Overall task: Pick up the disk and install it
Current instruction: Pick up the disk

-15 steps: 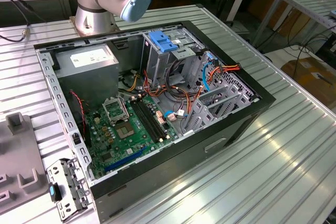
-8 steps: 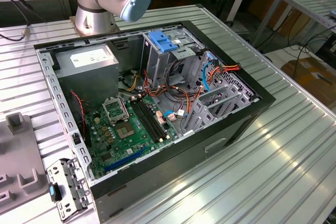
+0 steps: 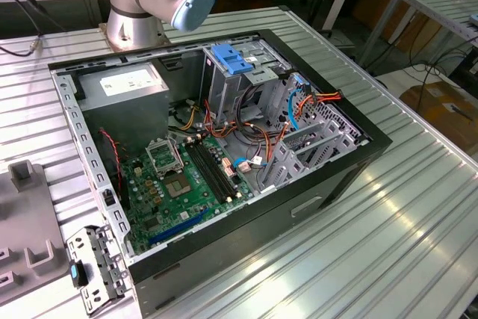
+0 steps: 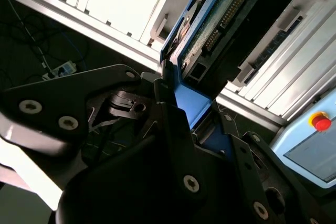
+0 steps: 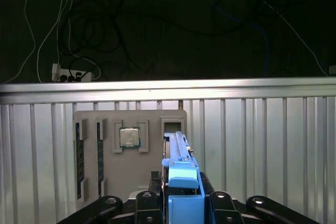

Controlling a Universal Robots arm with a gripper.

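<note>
Grip comes first here: the gripper [image 5: 181, 188] has its jaws drawn in to a narrow gap, and that gap is taken up by the disk [image 5: 178, 156]. The disk stands on edge between the jaws, with its blue rail [image 5: 184, 179] facing the first wrist view. From the other side, the second wrist view shows the black fingers [image 4: 164, 90] pressed to the rail end. The disk's green circuit board [image 4: 215, 19] and its connector [image 4: 231, 4] run out beyond the fingertips.

Past the fingertips lies the grey tray [image 5: 131, 174] on the slatted table [image 5: 262, 145]. A processor chip [image 5: 129, 137] and two memory sticks [image 5: 79, 150] sit in pockets off to one side of the jaws. A dark slot [image 5: 172, 125] lies just beyond the disk's far end. I cannot tell whether that end is clear of the tray or resting in it.

I judge this to be the pick-up step, with the hold made. To do it well, the pressure should stay on the plastic rails and not on the bare board. The disk should stay parallel to the jaws so it cannot twist. Any travel should run straight along the slot's line, since a sideways drag could wedge a rail against the tray wall. The open computer case [image 3: 314, 207] stands on the table in the exterior view.
</note>
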